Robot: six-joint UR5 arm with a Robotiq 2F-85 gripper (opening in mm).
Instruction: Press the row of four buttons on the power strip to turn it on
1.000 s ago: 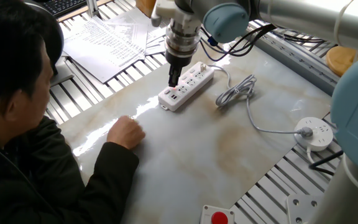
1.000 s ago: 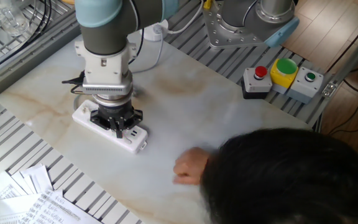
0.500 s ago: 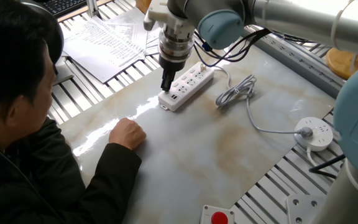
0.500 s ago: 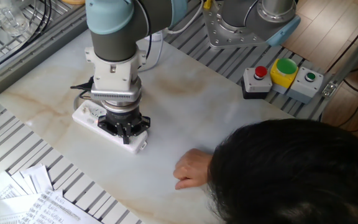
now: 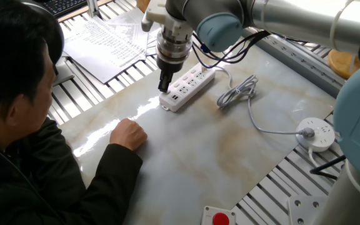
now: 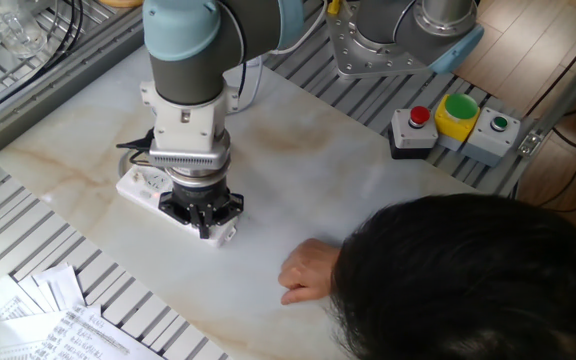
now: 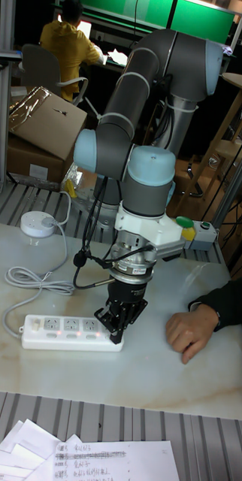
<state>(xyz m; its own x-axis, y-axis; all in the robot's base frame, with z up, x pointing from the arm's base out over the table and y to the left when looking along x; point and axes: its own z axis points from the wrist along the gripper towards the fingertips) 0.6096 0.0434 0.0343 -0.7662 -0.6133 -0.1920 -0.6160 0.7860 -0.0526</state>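
Note:
The white power strip (image 5: 192, 82) lies on the marble table, its USB end towards the person; the arm hides most of the strip (image 6: 140, 185) in the other fixed view. In the tall fixed view the strip (image 7: 57, 333) shows three of the four buttons (image 7: 70, 324) as small reddish glowing spots along its near edge. My gripper (image 5: 164, 86) points straight down with its fingers shut to a single tip, resting on the strip's USB end (image 7: 115, 332). The wrist hides the contact point (image 6: 205, 226) in the other fixed view.
A person's fist (image 5: 129, 133) rests on the table near the strip's end (image 7: 187, 331). The coiled white cable (image 5: 237, 92) runs to a round socket puck (image 5: 318, 134). A button box (image 6: 453, 124) stands at the table edge, with papers (image 5: 105, 44) behind.
The gripper has moved a little along the strip from the socket beside the USB ports to the USB end nearest the person. The person's hand has stayed put.

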